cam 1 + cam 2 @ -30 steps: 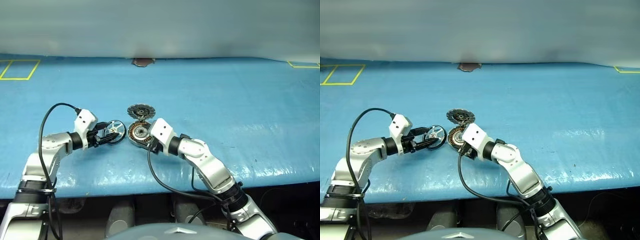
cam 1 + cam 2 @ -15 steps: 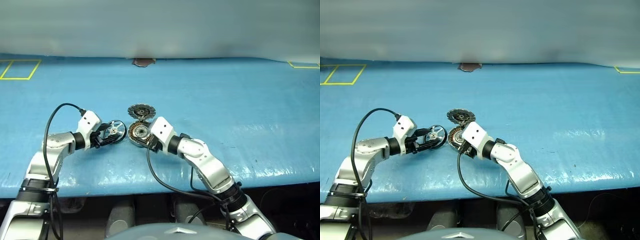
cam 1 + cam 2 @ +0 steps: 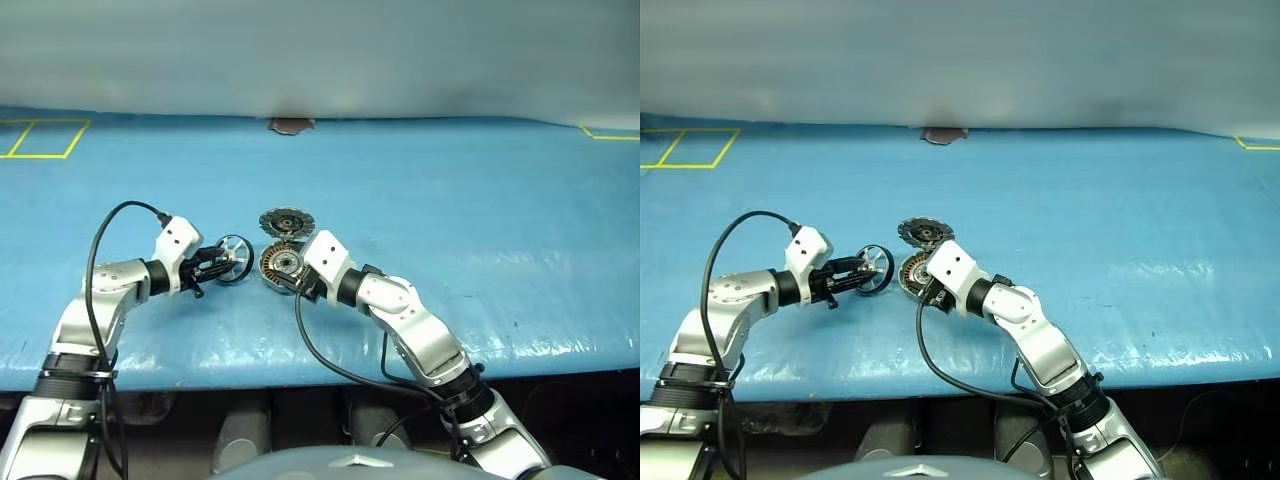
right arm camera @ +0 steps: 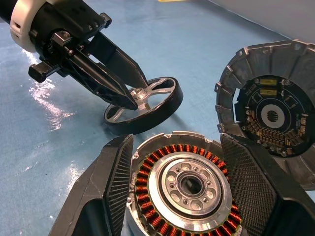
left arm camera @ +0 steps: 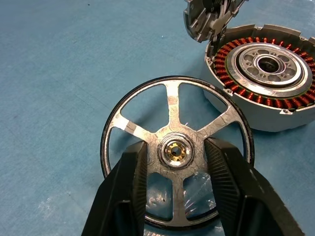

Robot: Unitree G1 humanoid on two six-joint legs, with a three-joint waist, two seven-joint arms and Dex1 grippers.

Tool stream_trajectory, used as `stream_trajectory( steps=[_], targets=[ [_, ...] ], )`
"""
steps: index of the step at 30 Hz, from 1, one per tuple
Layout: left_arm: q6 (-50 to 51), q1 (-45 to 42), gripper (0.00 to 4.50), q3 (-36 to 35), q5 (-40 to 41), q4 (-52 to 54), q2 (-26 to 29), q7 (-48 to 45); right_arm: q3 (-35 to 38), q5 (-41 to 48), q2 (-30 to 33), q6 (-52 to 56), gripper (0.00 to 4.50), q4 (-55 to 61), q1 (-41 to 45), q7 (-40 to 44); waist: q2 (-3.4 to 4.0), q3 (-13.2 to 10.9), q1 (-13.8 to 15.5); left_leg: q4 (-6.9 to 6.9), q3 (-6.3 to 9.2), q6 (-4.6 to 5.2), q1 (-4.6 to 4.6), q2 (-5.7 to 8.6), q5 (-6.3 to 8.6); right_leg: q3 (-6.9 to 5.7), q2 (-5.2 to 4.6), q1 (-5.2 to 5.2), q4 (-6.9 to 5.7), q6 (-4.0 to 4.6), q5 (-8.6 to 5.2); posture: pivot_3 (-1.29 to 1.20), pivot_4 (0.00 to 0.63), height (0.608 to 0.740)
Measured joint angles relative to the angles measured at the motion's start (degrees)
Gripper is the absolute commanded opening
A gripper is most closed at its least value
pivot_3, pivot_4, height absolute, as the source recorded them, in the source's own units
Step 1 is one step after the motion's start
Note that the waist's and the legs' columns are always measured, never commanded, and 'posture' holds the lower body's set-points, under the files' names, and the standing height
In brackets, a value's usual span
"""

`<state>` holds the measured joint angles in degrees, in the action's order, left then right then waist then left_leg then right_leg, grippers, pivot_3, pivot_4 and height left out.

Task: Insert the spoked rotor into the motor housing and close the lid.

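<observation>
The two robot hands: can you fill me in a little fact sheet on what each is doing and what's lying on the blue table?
Left gripper: fingers closed on the hub of the spoked rotor, which is tilted up off the table
Right gripper: fingers on either side of the motor housing, steadying it
Lid: swung open, joined to the housing's rim
Rotor in housing: not yet
Surface: blue table

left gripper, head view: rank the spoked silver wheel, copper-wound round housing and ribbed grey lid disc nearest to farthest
From the left gripper:
1. Spoked silver wheel, at its fingertips, hub between them.
2. Copper-wound round housing, just right of the wheel, between the right gripper fingers.
3. Ribbed grey lid disc, behind the housing.
</observation>
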<state>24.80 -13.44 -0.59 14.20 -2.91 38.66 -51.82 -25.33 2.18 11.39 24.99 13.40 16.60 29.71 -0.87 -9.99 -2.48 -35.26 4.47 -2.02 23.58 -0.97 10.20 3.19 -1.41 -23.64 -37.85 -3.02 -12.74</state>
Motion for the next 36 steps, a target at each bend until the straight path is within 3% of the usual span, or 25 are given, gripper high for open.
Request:
stream_trajectory(
  steps=[17, 27, 36],
  targets=[
    [2.3, -1.5, 1.52, 0.3, 5.3, 0.9, 1.0, -9.4, 3.7, 3.0, 5.6, -2.1, 2.98, -0.9, -2.5, 6.5, -0.13, -0.1, 0.1, 0.04, -0.01, 0.00, 0.13, -0.01, 0.00, 0.00, 0.01, -0.12, 0.03, 0.01, 0.00, 0.00, 0.150, 0.740],
    [3.5, -10.5, 1.52, 1.9, 7.4, 0.8, 1.4, -15.4, 5.6, 3.8, 8.0, -2.1, 2.98, 1.3, -5.1, 7.7, -0.16, -0.1, 0.1, 0.03, -0.01, 0.00, 0.16, 0.00, 0.00, 0.00, 0.03, -0.13, 0.04, 0.00, 0.00, 0.00, 0.150, 0.740],
    [1.7, -18.2, 1.52, 8.2, 4.7, -5.5, 1.5, -22.2, 7.1, 3.9, 9.3, -2.3, 2.98, 2.0, -6.7, 7.8, -0.17, -0.1, 0.0, 0.01, 0.00, 0.01, 0.18, 0.01, 0.00, -0.01, 0.04, -0.12, 0.04, 0.00, 0.00, 0.00, 0.150, 0.740]
  ],
)
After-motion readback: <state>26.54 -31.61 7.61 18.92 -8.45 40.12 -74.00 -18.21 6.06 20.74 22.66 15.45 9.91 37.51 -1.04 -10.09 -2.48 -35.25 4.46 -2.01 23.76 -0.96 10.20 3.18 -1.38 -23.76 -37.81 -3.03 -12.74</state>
